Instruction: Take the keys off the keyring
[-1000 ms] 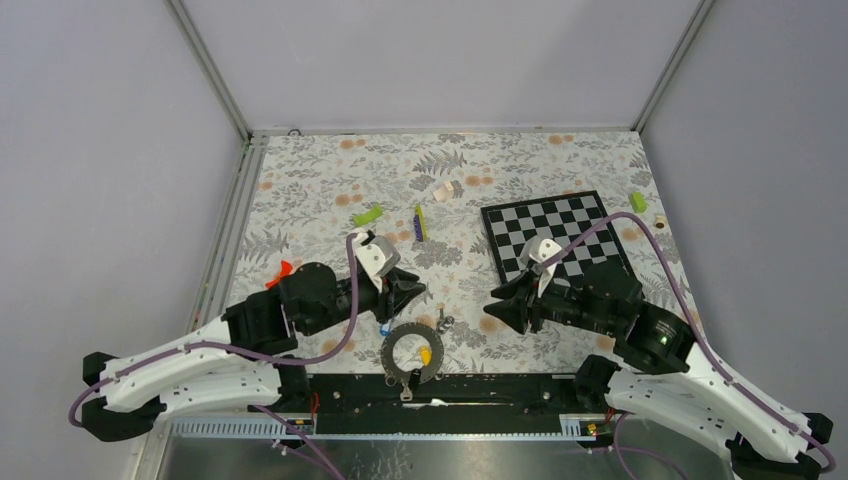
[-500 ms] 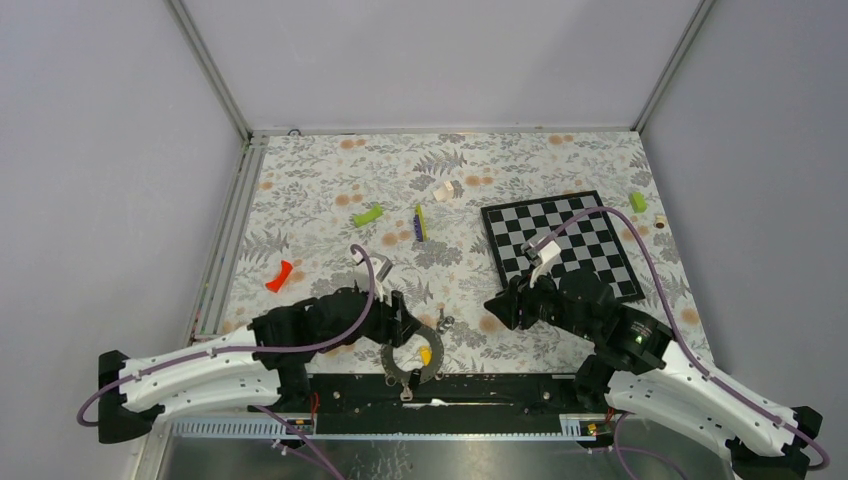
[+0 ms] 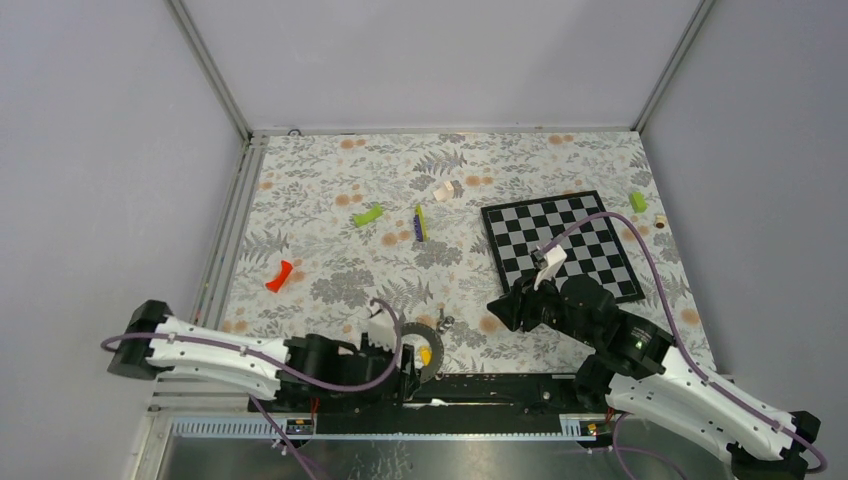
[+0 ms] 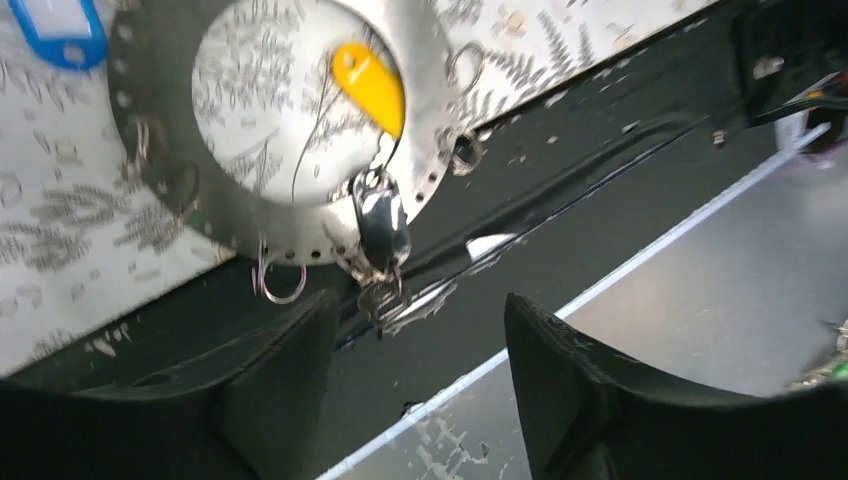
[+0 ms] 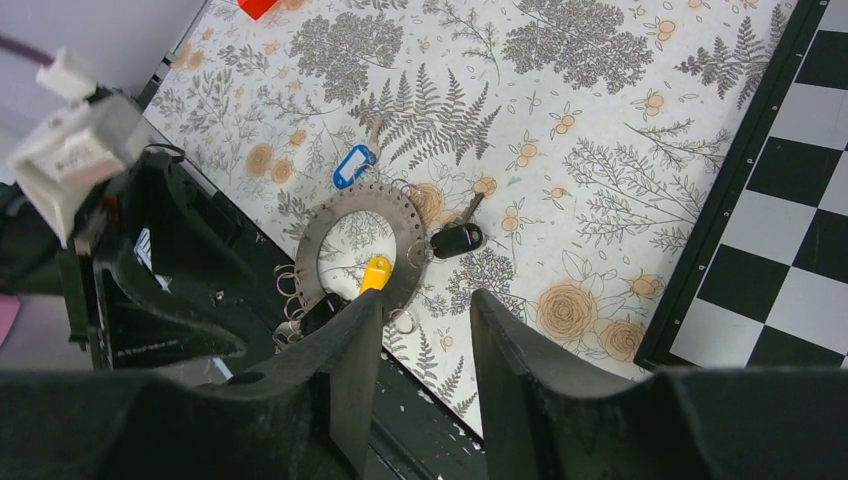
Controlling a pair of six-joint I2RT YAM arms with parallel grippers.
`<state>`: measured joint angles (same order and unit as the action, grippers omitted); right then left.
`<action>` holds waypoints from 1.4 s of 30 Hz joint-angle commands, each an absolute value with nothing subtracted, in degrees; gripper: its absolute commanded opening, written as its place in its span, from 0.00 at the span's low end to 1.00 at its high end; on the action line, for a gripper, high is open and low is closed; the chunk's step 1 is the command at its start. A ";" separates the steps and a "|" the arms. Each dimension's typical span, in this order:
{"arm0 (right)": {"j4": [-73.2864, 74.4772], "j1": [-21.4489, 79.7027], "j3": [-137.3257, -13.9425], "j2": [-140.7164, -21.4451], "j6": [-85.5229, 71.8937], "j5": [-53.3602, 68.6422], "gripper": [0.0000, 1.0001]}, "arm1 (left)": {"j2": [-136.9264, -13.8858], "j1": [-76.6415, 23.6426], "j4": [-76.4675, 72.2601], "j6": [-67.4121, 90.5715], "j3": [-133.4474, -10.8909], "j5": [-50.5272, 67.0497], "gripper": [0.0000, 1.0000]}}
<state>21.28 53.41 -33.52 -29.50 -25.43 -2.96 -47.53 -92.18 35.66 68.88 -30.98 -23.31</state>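
Fingers [image 4: 575, 380] of left gripper [image 4: 420, 300] stand wide, empty, aimed at near rim of keyring [image 4: 150, 190]. Ring lies flat at near edge of table [image 5: 560, 120], rim overhanging black rail [image 4: 620, 150]; the overhang probably leaves room for a finger beneath. Yellow key [image 4: 370, 85] inside hoop, blue key [image 4: 60, 35] far-left, black key [image 5: 457, 240] right. Right gripper [image 5: 425, 300] hovers right of ring, narrowly parted, holding nothing, likely waiting to draw keys off.

Bright even light, faint shadows, left wrist view motion-blurred, glare on keyring [image 4: 150, 120], top view sharp
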 commanded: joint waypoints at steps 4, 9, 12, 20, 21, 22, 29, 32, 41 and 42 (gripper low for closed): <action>18.64 53.53 -33.21 -29.10 -26.27 -4.73 0.45 | -59.89 -102.28 44.54 91.68 -36.83 -35.24 0.59; 18.62 53.53 -33.14 -29.22 -26.31 -4.46 0.45 | -61.60 -102.23 44.51 96.55 -36.64 -38.59 0.53; 18.59 53.53 -32.99 -28.86 -26.26 -4.42 0.45 | -61.18 -102.22 43.51 96.19 -35.99 -38.25 0.50; 18.24 53.52 -32.81 -29.35 -26.53 -4.68 0.45 | -63.73 -102.22 37.33 94.53 -33.74 -34.70 0.41; 18.24 53.53 -32.84 -29.31 -26.54 -4.74 0.45 | -64.29 -102.22 37.05 94.82 -33.58 -34.37 0.41; 18.24 53.53 -32.80 -29.27 -26.53 -4.75 0.45 | -64.87 -102.19 36.93 95.28 -33.39 -34.15 0.41; 18.24 53.53 -32.66 -29.05 -26.44 -4.96 0.45 | -65.49 -100.81 37.32 98.37 -31.66 -33.08 0.45; 18.28 53.53 -32.53 -29.02 -26.41 -5.01 0.45 | -65.63 -100.24 38.57 98.45 -32.03 -33.43 0.49; 18.23 53.53 -32.22 -28.66 -26.10 -5.27 0.45 | -66.28 -98.72 39.38 97.26 -32.61 -33.03 0.50; 18.24 53.53 -32.17 -28.65 -26.08 -5.23 0.45 | -66.54 -98.70 39.33 97.10 -32.61 -32.83 0.49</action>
